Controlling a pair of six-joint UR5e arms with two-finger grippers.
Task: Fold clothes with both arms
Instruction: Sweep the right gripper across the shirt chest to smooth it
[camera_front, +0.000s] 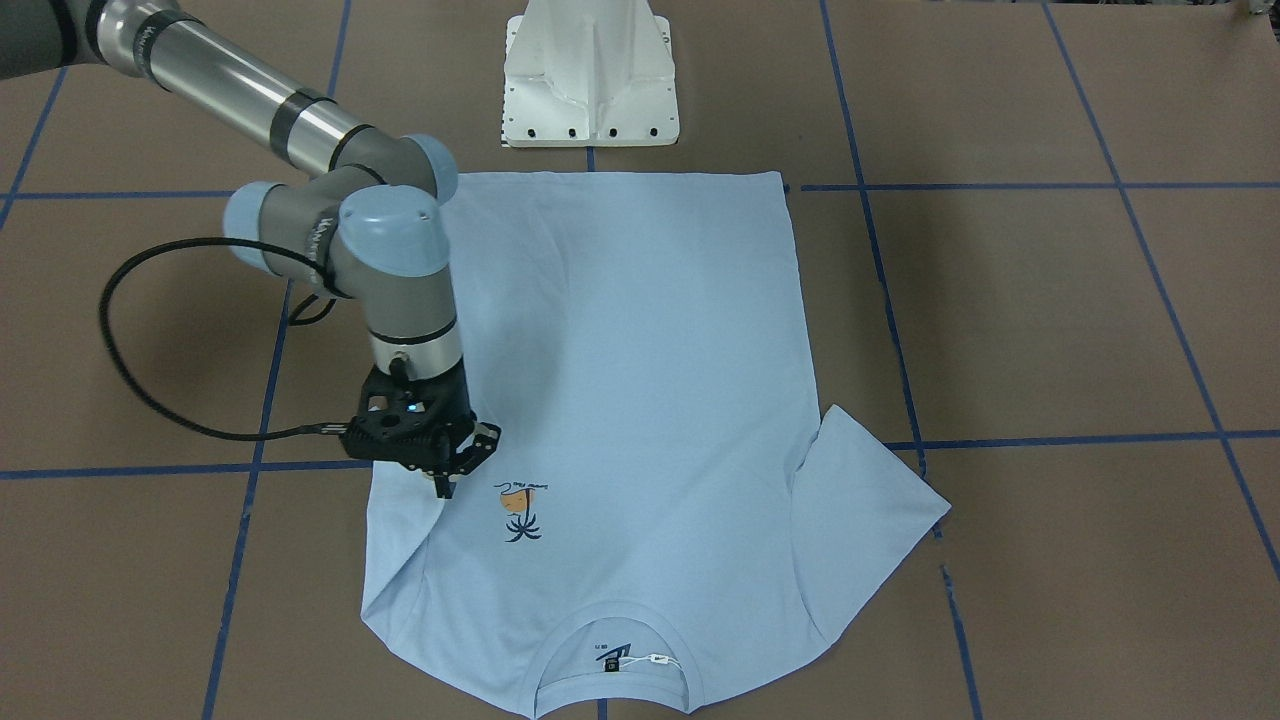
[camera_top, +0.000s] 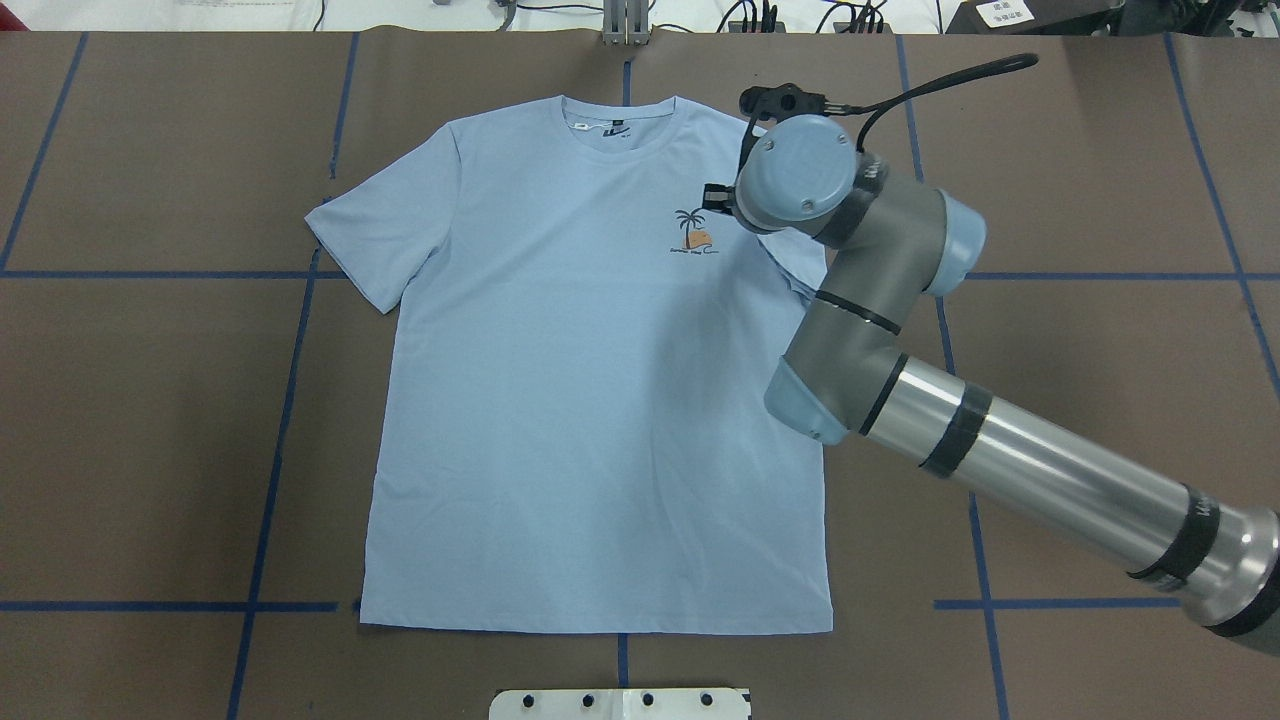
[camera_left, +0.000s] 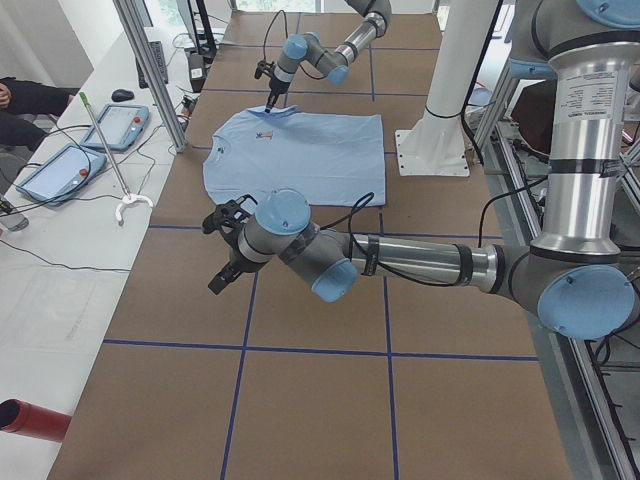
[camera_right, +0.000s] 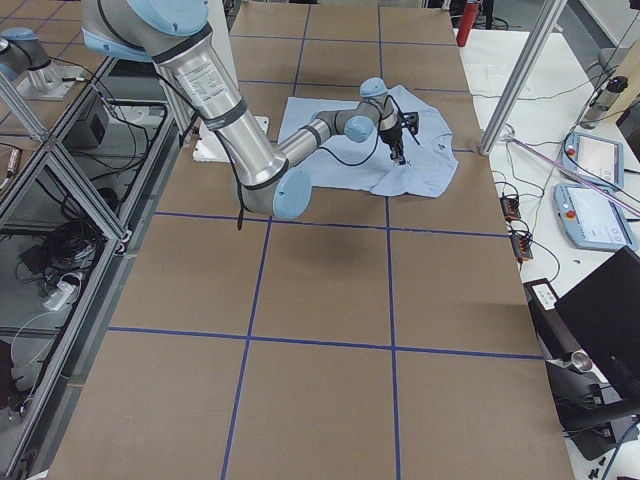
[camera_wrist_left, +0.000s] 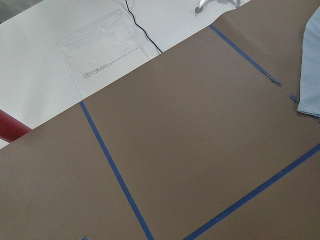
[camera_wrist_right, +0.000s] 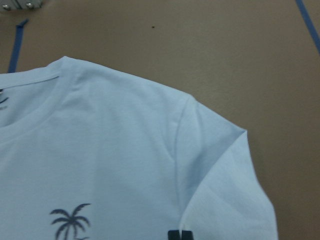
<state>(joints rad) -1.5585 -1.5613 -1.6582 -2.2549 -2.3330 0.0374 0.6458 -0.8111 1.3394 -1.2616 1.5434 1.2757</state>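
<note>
The light blue T-shirt (camera_front: 640, 400) lies flat on the brown table, chest up, with its collar at the far side from the robot's base (camera_top: 590, 400). My right gripper (camera_front: 443, 487) moves just above it beside the palm-tree print (camera_front: 520, 510), with that sleeve folded in over the body. In the right wrist view the fingertips (camera_wrist_right: 173, 234) sit close together with the sleeve's (camera_wrist_right: 225, 190) fabric pinched between them. The other sleeve (camera_front: 870, 520) lies spread out. My left gripper (camera_left: 214, 288) hangs over bare table, well clear of the shirt (camera_left: 300, 155); it is wide open.
The white pedestal base (camera_front: 590, 80) stands just behind the shirt's hem. Blue tape lines (camera_front: 1050, 440) cross the brown table. Beyond the table's far edge there is a white bench with tablets (camera_left: 60, 170), cables, aluminium posts (camera_left: 150, 70), a red cylinder (camera_left: 30, 420) and a person's arm (camera_left: 20, 95).
</note>
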